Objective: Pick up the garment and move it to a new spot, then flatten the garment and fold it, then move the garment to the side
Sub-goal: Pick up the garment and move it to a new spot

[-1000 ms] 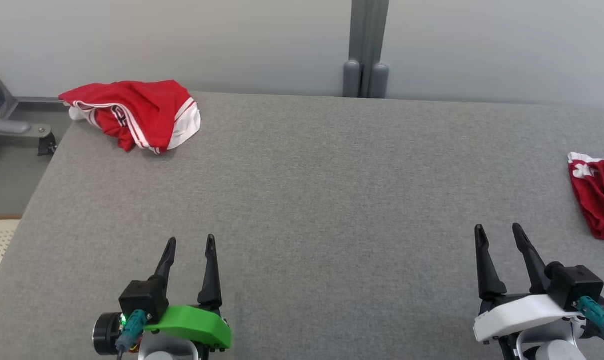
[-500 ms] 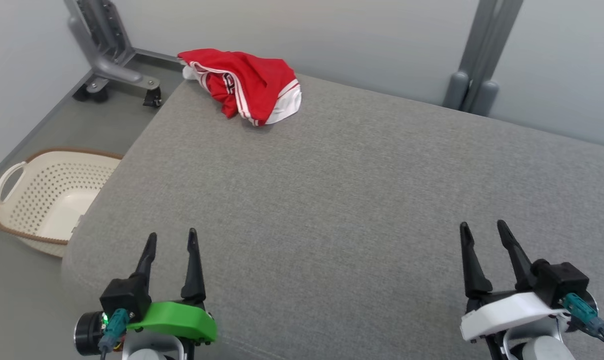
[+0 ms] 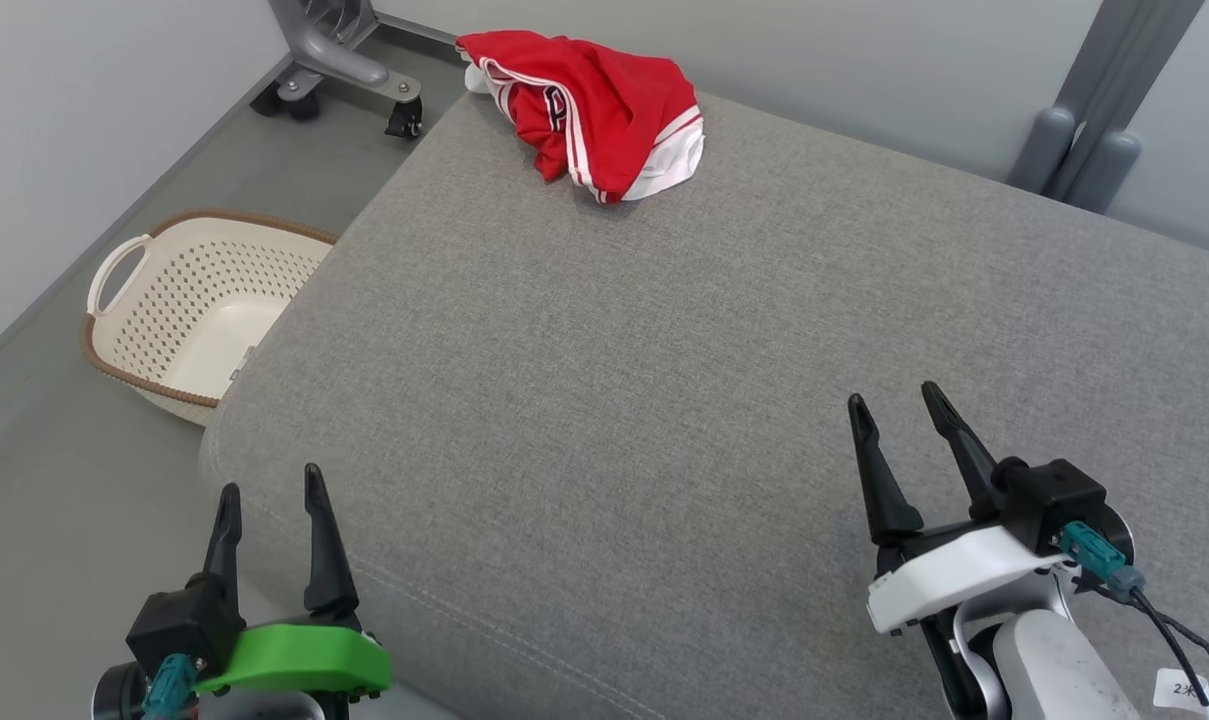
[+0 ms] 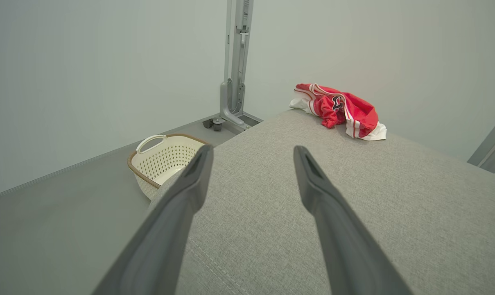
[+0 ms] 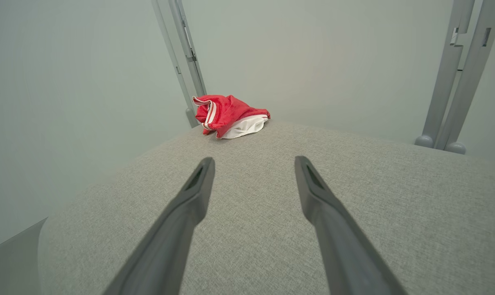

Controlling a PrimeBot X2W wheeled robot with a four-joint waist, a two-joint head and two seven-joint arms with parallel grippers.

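A crumpled red garment [image 3: 594, 110] with white stripes and trim lies at the far left corner of the grey padded surface [image 3: 724, 360]. It also lies far ahead in the left wrist view [image 4: 341, 110] and the right wrist view [image 5: 229, 115]. My left gripper [image 3: 269, 480] hangs open at the lower left, over the surface's near left corner, with nothing between its fingers. My right gripper [image 3: 894, 400] stands open at the lower right above the surface, also empty. Both are far from the garment.
A cream perforated laundry basket [image 3: 144, 330] stands on the floor left of the surface, also in the left wrist view [image 4: 157, 157]. A grey wheeled stand base [image 3: 344, 65] is beyond it. Grey uprights [image 3: 1094, 130] rise behind the surface at the right.
The camera has turned left: the red garment shifted toward the picture's centre, the basket came into view, and a second red garment at the right edge left the picture. Both grippers stayed open.
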